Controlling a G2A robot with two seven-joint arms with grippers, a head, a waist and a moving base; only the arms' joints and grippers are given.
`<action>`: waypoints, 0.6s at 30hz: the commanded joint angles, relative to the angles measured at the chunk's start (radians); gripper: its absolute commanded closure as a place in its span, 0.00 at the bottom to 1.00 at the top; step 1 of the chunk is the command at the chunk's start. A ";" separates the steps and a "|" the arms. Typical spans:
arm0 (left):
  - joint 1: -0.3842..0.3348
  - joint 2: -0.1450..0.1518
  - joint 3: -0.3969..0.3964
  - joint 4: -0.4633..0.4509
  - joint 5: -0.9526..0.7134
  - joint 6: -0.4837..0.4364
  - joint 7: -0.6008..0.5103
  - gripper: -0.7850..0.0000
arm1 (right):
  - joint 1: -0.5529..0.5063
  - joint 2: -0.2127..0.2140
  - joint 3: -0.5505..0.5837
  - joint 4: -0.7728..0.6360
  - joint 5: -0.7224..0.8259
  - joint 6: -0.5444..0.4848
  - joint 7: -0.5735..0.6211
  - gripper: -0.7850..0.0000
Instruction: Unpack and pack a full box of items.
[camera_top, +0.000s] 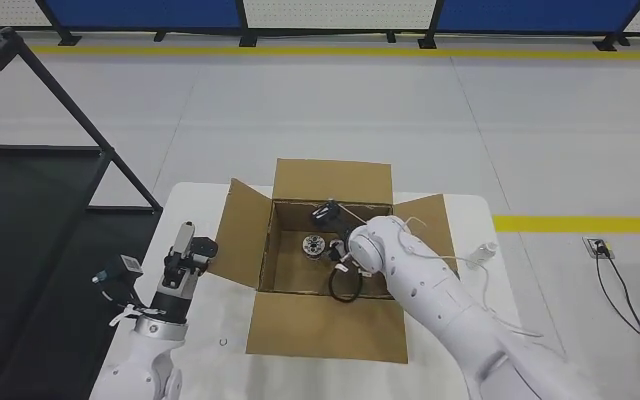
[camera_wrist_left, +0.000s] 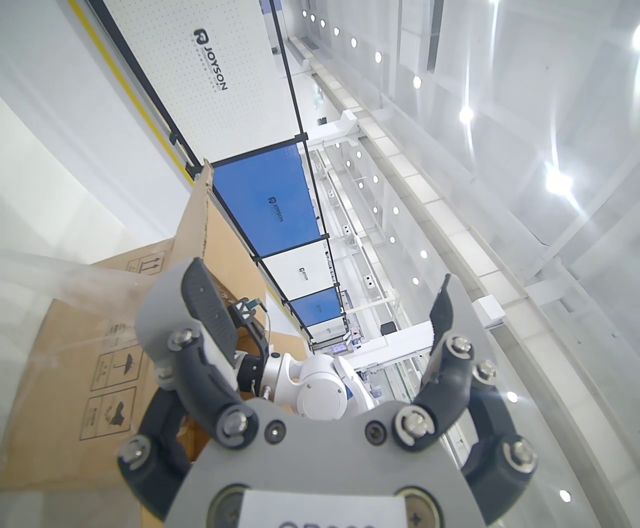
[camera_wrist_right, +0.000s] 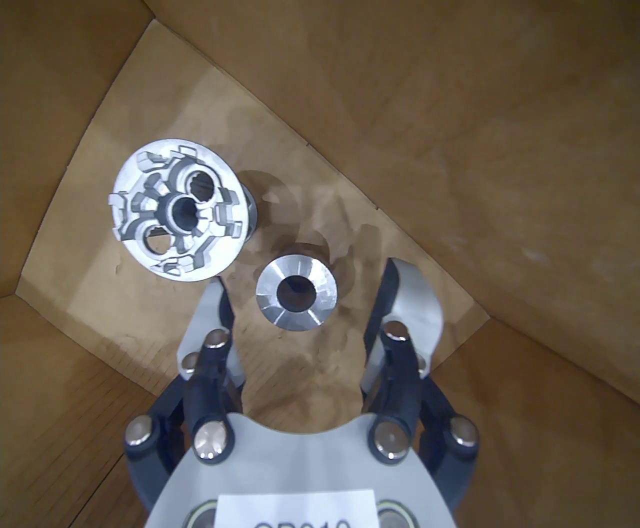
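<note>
While my right gripper (camera_wrist_right: 306, 282) hung low inside the open box (camera_top: 300, 330), its fingers were wide apart, 1 on each side of the small metal cone (camera_wrist_right: 296, 292), not gripping it; the big metal wheel (camera_wrist_right: 180, 215) sat just beside the cone; my left gripper (camera_wrist_left: 320, 277) was open and empty by the box's flap; I guessed unpacking wasn't finished, and packing hadn't started.

Strong overhead light fills the hall: ceiling lamps (camera_wrist_left: 555, 182) beyond the left gripper's (camera_wrist_left: 322, 277) spread jaws flare into starred glare, and straight lines bow toward that view's edges. Inside the box (camera_wrist_right: 450, 125) it is dimmer. The metal ring (camera_wrist_right: 296, 293) between the right gripper's (camera_wrist_right: 307, 277) parted jaws and the hub (camera_wrist_right: 177, 215) beside them gleam, casting several faint overlapping shadows on the box floor.
</note>
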 joint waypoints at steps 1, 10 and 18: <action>0.000 0.001 -0.002 0.000 -0.001 0.001 -0.001 0.00 | 0.007 -0.011 -0.001 0.028 0.004 -0.010 -0.005 0.57; -0.009 0.002 0.001 0.007 0.002 0.005 -0.002 0.00 | 0.034 -0.037 0.018 0.093 0.028 -0.060 -0.033 1.00; -0.030 0.003 0.022 0.011 0.010 0.016 -0.018 0.00 | 0.035 -0.008 0.064 0.022 0.011 -0.065 -0.004 1.00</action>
